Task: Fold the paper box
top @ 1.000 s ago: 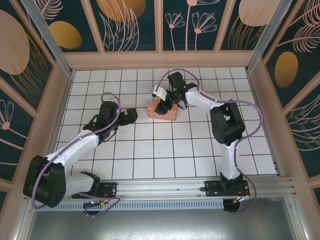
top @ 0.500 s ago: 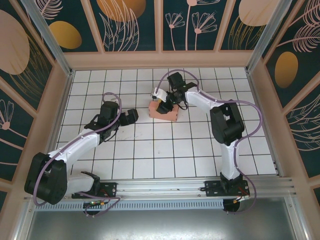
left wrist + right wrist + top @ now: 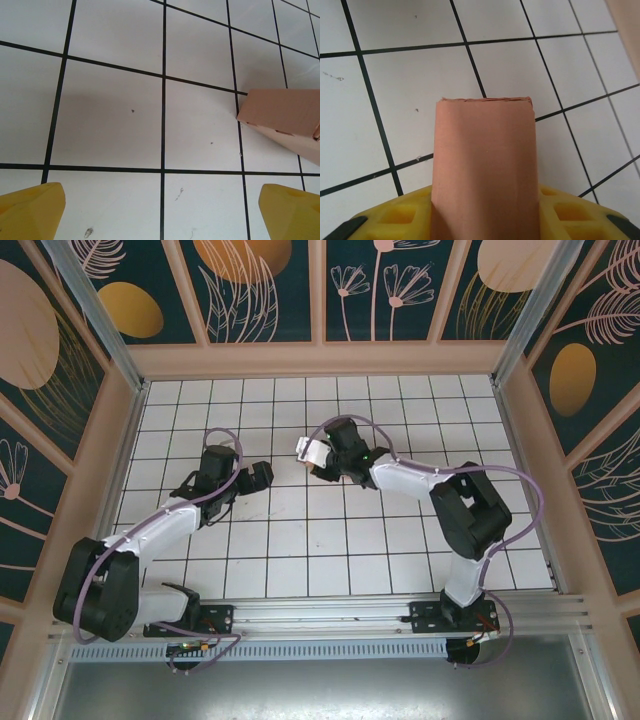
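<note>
The paper box is a salmon-pink card box, folded up. In the right wrist view it stands between my right gripper's yellow fingers, which are shut on its two sides. From above, my right gripper hangs over the middle of the tiled floor and covers most of the box. The left wrist view shows one corner of the box at the right edge, just above the floor. My left gripper is open with bare tiles between its yellow fingertips. From above it sits about one tile left of the right gripper.
The white tiled floor with black grid lines is walled in by a peach wooden frame and decorated panels. An aluminium rail carrying both arm bases runs along the near edge.
My right arm has turned its gripper over the box, so the gripper now covers it from above. The left gripper has barely shifted.
</note>
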